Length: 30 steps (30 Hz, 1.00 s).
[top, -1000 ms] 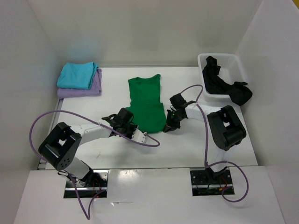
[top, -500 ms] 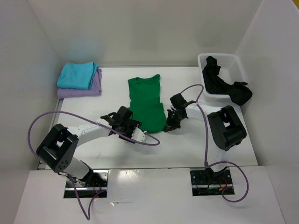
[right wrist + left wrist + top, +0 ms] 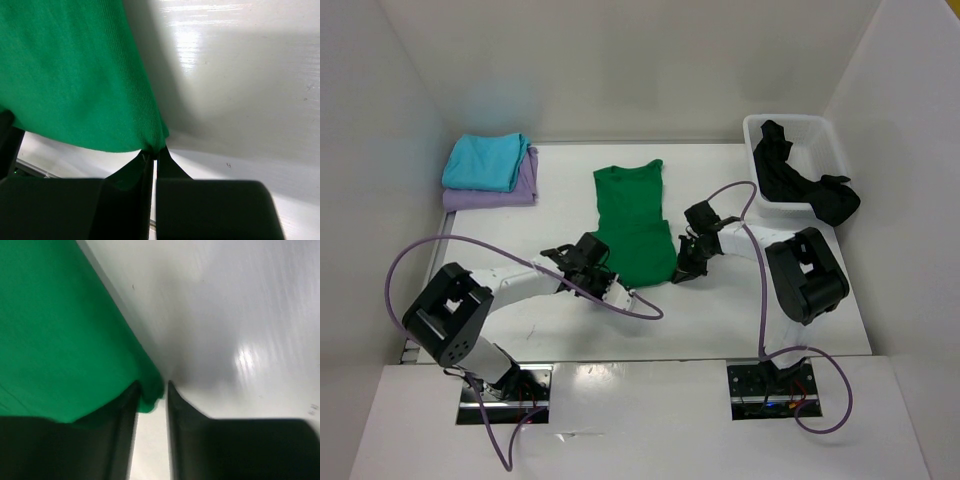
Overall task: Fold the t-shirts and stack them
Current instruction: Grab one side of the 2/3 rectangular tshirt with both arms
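Observation:
A bright green t-shirt (image 3: 632,222) lies flat mid-table, collar toward the back. My right gripper (image 3: 680,270) is shut on its near right hem corner; in the right wrist view the cloth (image 3: 75,75) is pinched at the gripper (image 3: 155,153) tips. My left gripper (image 3: 609,279) sits at the near left hem corner. There the gripper (image 3: 152,386) stands open, with the green corner (image 3: 149,396) loose between the fingertips. A folded turquoise shirt (image 3: 485,160) rests on a folded lavender one (image 3: 492,192) at the back left. A black shirt (image 3: 800,180) hangs out of the bin.
The white plastic bin (image 3: 795,124) stands at the back right corner. White walls close in the table on the left, back and right. Purple cables (image 3: 420,255) loop from both arms over the near table.
The left jaws opened wide, then narrowed partway round the green hem corner, and the left wrist shifted slightly. The right gripper closed fully on its corner and stayed put.

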Motion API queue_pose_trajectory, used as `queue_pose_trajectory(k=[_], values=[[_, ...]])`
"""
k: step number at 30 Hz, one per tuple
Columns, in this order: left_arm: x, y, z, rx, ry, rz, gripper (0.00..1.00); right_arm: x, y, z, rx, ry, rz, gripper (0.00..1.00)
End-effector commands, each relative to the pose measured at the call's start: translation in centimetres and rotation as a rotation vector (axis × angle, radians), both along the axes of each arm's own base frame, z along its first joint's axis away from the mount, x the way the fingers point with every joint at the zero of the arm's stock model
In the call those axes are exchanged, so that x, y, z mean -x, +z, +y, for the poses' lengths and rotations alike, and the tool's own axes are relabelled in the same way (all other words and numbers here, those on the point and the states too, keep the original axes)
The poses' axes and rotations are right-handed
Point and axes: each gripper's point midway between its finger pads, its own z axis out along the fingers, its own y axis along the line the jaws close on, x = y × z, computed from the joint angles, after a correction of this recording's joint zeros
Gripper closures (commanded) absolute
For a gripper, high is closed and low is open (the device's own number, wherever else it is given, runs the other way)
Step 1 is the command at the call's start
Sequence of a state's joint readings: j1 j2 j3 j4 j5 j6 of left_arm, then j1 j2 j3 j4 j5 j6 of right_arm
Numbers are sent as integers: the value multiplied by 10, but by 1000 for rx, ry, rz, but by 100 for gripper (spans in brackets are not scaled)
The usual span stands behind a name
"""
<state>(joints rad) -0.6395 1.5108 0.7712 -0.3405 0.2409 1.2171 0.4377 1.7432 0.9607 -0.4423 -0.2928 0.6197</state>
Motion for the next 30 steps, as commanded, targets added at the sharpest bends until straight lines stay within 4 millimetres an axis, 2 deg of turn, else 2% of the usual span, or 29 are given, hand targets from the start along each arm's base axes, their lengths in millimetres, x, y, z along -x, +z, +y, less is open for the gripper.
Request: queue_pose_trajectory(k=[1, 2, 4, 5, 6, 10, 11, 16, 17, 22, 26, 27, 30], values=[[14, -15, -8, -15, -32, 52, 69, -5, 5, -5, 4, -3, -39, 100], [13, -17, -8, -15, -32, 52, 76, -5, 5, -5, 4, -3, -39, 100], [17, -17, -12, -5, -35, 64, 82, -4, 3, -5, 8, -3, -31, 100], [13, -17, -15, 2, -27, 62, 88, -4, 3, -5, 8, -3, -31, 100], [12, -16, -18, 21, -10, 66, 100, -4, 3, -5, 8, -3, -31, 100], [11, -8, -19, 22, -10, 65, 100, -5, 3, -5, 14, 5, -25, 100], [18, -11, -14, 0, -9, 92, 100, -3, 12, -6, 10, 5, -34, 100], [36, 6, -2, -26, 23, 162, 100, 13, 38, -16, 25, -26, -33, 100], [45, 9, 3, -41, 32, 202, 100, 21, 47, -16, 17, -25, -38, 100], [66, 34, 13, -42, 89, 275, 100, 66, 65, -2, -11, -21, 7, 100], [92, 61, 18, -31, 131, 362, 100, 121, 79, 19, -30, 14, 71, 100], [92, 71, 18, -17, 129, 347, 100, 132, 89, 21, -48, 20, 66, 100], [114, 90, 24, -11, 123, 400, 100, 162, 104, 30, -80, 27, 93, 100]])
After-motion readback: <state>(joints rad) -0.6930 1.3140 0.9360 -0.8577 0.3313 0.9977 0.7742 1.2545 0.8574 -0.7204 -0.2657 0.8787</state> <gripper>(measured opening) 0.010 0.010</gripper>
